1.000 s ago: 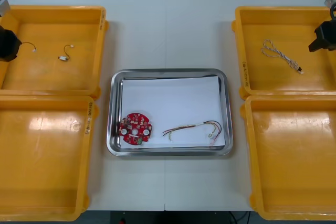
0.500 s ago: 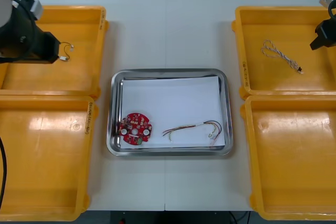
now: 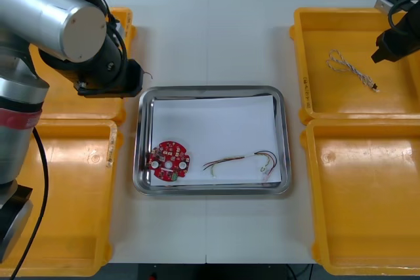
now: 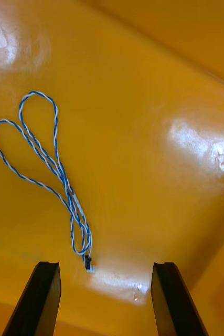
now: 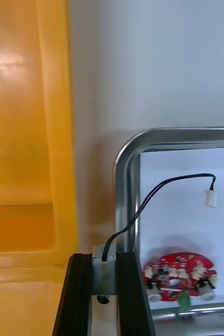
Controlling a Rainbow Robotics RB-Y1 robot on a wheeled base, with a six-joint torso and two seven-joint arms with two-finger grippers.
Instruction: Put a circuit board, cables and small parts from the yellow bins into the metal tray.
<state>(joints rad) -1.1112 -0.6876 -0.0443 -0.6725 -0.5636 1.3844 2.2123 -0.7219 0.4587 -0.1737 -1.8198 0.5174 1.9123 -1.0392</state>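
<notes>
Over the far left corner of the metal tray (image 3: pixel 211 88), my left gripper (image 3: pixel 134 78) is the one at work in the front view. The circuit board (image 3: pixel 170 160) and the red and yellow cable (image 3: pixel 243 160) lie inside, toward the near side. My right gripper (image 3: pixel 392 42) hovers over the far right yellow bin (image 3: pixel 298 63), with the blue and white cable (image 3: pixel 351 69) on the bin floor just to its left.

In the right wrist view its fingers stand wide with nothing between them. The cable's connector end lies close before the gap, and its long axis runs away from the fingers.

In the left wrist view the fingers are clamped on the end of a black cable (image 5: pixel 153 197), which arcs out over the tray's white inside while the grip itself sits at the rim. I judge that a short shift inward, to my right, should come before release.
</notes>
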